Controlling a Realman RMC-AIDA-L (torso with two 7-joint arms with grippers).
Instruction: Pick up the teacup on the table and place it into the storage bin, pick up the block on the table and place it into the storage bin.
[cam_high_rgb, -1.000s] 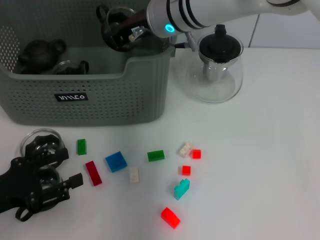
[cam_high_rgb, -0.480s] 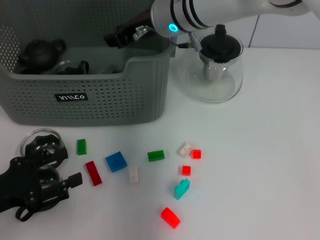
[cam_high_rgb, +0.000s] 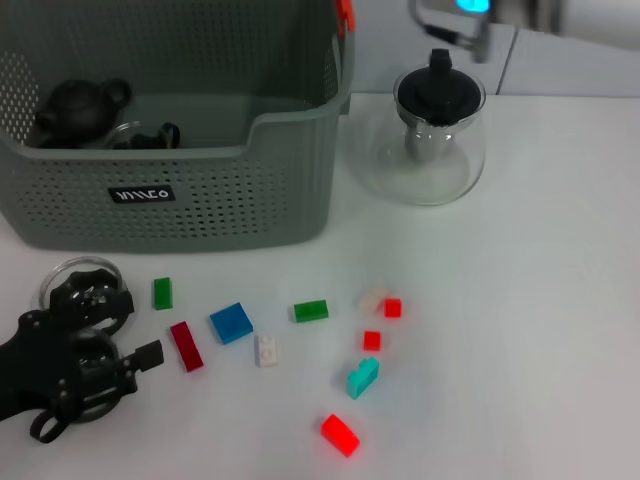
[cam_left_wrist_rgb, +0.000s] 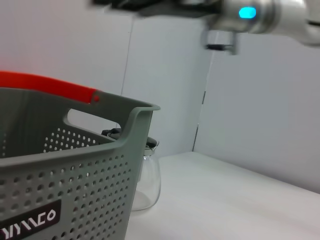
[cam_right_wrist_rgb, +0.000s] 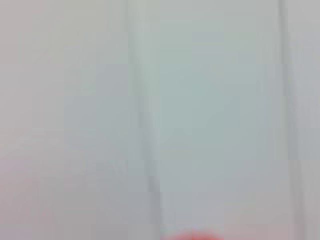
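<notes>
The grey storage bin (cam_high_rgb: 290, 170) stands at the back left, with its perforated front wall and black label close up in the left wrist view (cam_left_wrist_rgb: 75, 175). A clear teacup (cam_high_rgb: 68, 272) sits on the table beside my left gripper (cam_high_rgb: 128, 330), which rests open at the front left. Several small blocks lie in front of the bin, among them a blue block (cam_high_rgb: 231, 322), a green block (cam_high_rgb: 311, 311) and a red block (cam_high_rgb: 340, 434). Only part of my right arm (cam_high_rgb: 470, 8) shows at the top edge. It hangs blurred above the glass teapot.
Inside the bin lie a dark teapot (cam_high_rgb: 80, 100) and a glass cup with a black handle (cam_high_rgb: 140, 135). A glass teapot with a black lid (cam_high_rgb: 440, 130) stands right of the bin. A red handle (cam_left_wrist_rgb: 45, 85) runs along the bin's rim.
My right arm has pulled up and to the right, away from the bin's back rim and almost out of the head view. The left gripper has hardly moved.
</notes>
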